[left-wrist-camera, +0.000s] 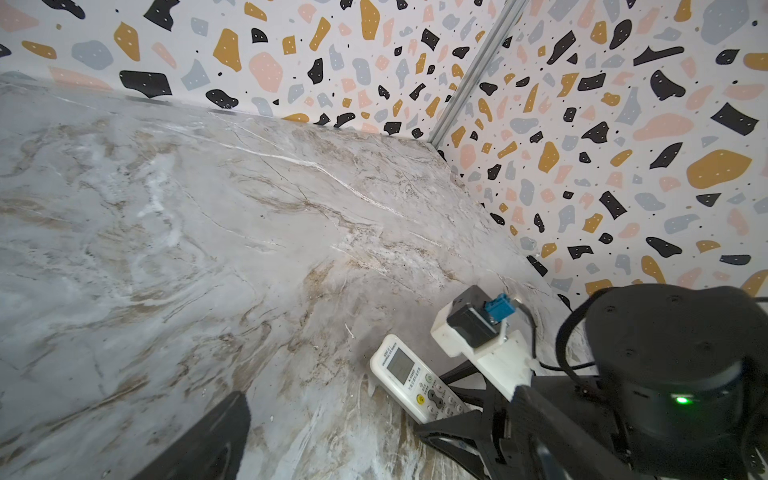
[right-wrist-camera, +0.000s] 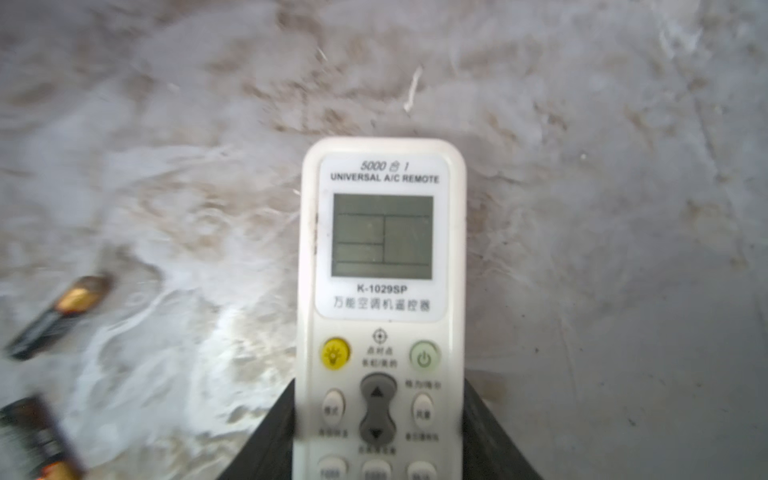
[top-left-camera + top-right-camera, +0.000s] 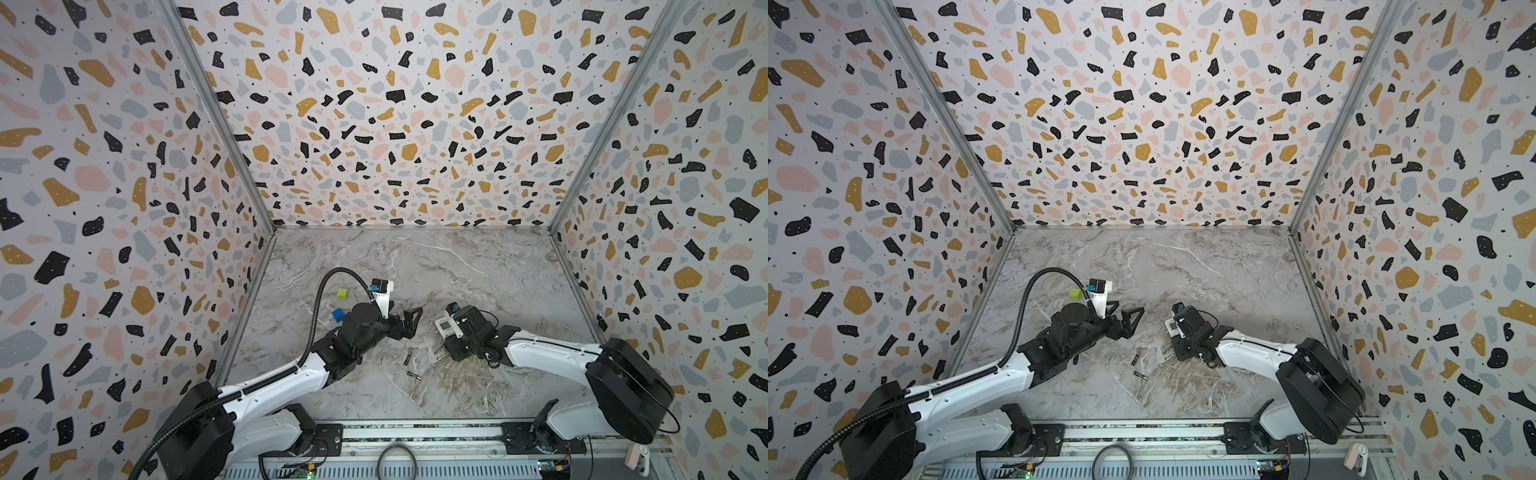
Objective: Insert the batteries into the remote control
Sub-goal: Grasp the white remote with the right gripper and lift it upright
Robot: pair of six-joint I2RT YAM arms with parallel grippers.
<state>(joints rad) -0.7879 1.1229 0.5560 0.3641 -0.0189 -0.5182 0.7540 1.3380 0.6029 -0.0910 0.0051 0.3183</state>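
- Terrazzo-patterned walls enclose a grey marbled worktop (image 3: 478, 266).
- The right end effector (image 2: 380, 386) has a finger on each long edge of the remote control (image 2: 382, 291) at its button end. Both fingers appear to touch, so it reads as clamped on it.
- The remote's long axis runs straight out from that end effector. The screen end points away from it and the buttons face up. I cannot tell if it is lifted off the worktop.
- The left end effector (image 3: 415, 323) hangs with its fingers wide apart and holds nothing.
- The batteries (image 3: 409, 358) lie loose on the worktop, on the base side of both end effectors and between the two arms.
- One battery lies roughly along the left end effector's line of reach. The other battery (image 3: 414, 376), just beyond it toward the base, lies crosswise.
- The left end effector is empty, so it is probably the one to fetch them.
- The back is face down, so the remote probably needs turning over first.
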